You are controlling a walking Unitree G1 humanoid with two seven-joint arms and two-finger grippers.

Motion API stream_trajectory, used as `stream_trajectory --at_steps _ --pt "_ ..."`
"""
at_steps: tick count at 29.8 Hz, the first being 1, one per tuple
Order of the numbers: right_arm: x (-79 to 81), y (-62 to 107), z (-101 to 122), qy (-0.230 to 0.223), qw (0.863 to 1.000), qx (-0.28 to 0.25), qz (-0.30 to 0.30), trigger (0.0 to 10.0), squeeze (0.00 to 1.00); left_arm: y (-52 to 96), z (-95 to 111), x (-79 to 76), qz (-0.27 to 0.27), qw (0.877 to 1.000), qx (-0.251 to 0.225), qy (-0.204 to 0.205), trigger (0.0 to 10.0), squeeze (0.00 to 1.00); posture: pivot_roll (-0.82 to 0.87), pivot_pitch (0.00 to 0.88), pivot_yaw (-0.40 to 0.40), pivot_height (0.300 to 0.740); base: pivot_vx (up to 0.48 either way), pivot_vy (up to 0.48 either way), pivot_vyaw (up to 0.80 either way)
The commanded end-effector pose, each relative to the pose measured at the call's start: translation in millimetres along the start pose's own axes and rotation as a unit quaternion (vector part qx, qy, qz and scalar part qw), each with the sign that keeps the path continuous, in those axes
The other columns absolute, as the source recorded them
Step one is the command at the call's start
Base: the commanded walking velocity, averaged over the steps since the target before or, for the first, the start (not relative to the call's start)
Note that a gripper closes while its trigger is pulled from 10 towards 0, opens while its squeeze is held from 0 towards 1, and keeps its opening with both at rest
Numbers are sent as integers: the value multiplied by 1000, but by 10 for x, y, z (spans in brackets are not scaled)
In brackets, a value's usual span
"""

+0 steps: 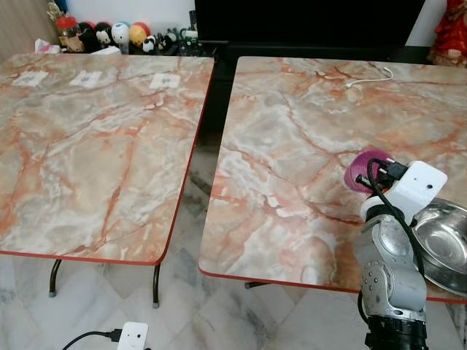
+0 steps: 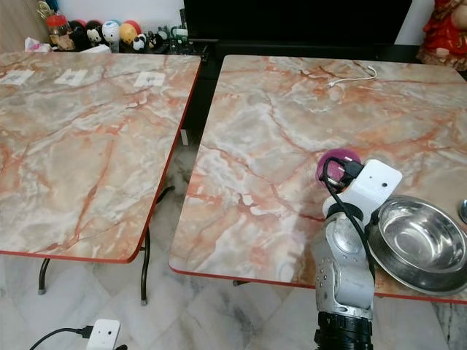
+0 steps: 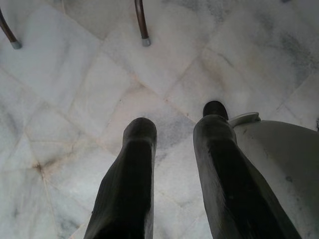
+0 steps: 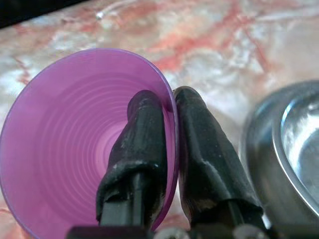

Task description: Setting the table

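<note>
Two marble-patterned tabletops with red edges stand side by side, a gap between them. Over the right tabletop [image 2: 270,153], the robot's right gripper [image 4: 167,107] pinches the rim of a translucent purple plastic cup [image 4: 65,149], one black finger inside the wall and one outside. The cup is tipped on its side, its open mouth facing the wrist camera; whether it touches the surface is hard to tell. Just beside it, near the tabletop's front right edge, sits a shiny round stainless steel bowl [image 2: 419,240]. The left gripper [image 3: 174,144] hangs low above the pale marble floor [image 3: 75,74], fingers apart and holding nothing. A white cable [image 1: 368,76] lies at the far side of the right tabletop.
</note>
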State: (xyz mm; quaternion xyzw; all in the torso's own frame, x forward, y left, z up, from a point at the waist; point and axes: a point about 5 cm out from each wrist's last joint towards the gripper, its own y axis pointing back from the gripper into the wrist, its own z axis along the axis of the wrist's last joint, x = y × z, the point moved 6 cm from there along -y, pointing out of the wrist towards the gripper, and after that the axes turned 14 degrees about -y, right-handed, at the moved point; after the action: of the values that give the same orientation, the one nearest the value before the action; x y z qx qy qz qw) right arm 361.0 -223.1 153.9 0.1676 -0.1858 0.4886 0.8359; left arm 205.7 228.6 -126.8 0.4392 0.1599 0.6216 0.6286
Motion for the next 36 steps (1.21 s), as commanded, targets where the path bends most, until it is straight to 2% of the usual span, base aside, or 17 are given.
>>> stream_trajectory --at_steps 1,9,16,30,31,32,33,35,36 --pt "-32 -12 44 -22 999 6 -23 10000 0 18 -83 5 1 1000 12 -2 10000 0 -42 121 -5 740 0 0 0" --pt "-110 -64 60 -45 997 15 -61 10000 0 19 -85 2 1 1000 12 -1 10000 0 -40 120 -5 740 0 0 0" --pt "-107 -92 -3 -60 995 39 -72 10000 0 20 -89 2 1 1000 12 -1 10000 0 -35 120 -5 740 0 0 0" --pt "-294 -78 -87 -45 991 55 -117 10000 0 20 -89 -4 0 1000 12 0 10000 0 -33 118 -5 740 0 0 0" --pt "-302 -77 -96 -46 990 56 -118 10000 271 20 -89 -5 0 1000 12 0 10000 0 -31 118 -6 740 0 0 0" --pt "-302 -77 -96 -46 990 56 -118 10000 271 20 -89 -5 0 1000 12 0 10000 0 -31 118 -6 740 0 0 0" --pt "-303 -77 -97 -47 990 57 -119 10000 427 20 -89 -6 0 1000 12 0 10000 0 -31 118 -6 740 0 0 0" --pt "-297 -77 -93 -47 990 56 -118 10000 455 20 -90 -4 0 1000 12 0 10000 0 -33 119 -5 740 0 0 0" --pt "-281 -76 -86 -45 991 55 -114 10000 361 21 -92 -2 0 1000 13 -1 10000 0 -35 119 -5 740 0 0 0"
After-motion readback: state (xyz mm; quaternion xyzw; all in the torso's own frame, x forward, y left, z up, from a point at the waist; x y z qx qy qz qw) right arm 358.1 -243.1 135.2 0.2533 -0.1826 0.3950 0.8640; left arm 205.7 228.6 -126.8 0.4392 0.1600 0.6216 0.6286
